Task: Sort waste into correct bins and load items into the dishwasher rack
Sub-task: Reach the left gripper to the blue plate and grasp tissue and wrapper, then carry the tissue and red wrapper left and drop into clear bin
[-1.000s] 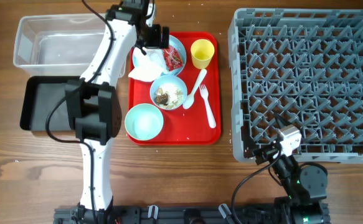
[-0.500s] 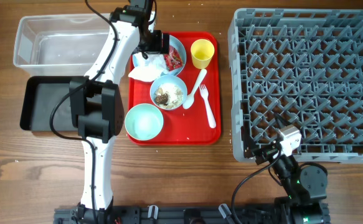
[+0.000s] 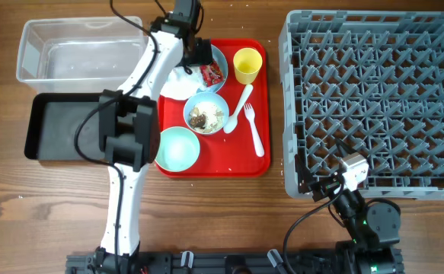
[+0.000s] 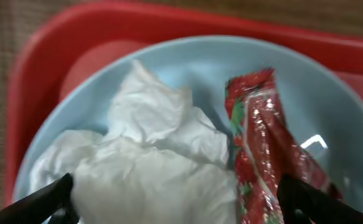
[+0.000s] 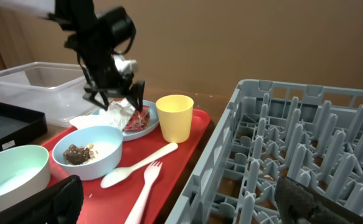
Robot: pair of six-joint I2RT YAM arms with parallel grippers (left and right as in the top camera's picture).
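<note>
My left gripper (image 3: 199, 53) is open, low over the pale blue plate (image 3: 220, 55) at the back of the red tray. In the left wrist view its fingertips (image 4: 181, 208) straddle the crumpled white napkin (image 4: 150, 155) and the shiny red wrapper (image 4: 262, 143) lying on the plate (image 4: 193, 62). A light bowl with brown and white food scraps (image 3: 206, 113), a pale green bowl (image 3: 177, 148), a yellow cup (image 3: 247, 65), a white spoon (image 3: 239, 106) and a fork (image 3: 256, 131) sit on the tray. My right gripper (image 5: 181, 208) is open and empty by the grey rack's (image 3: 378, 99) front left corner.
The clear tub (image 3: 77, 49) stands at the back left with the black tray-bin (image 3: 54, 125) in front of it. The red tray (image 3: 237, 160) lies between the bins and the rack. My left arm stretches over the tray's left edge.
My left gripper has come down lower over the plate. The right arm has not moved.
</note>
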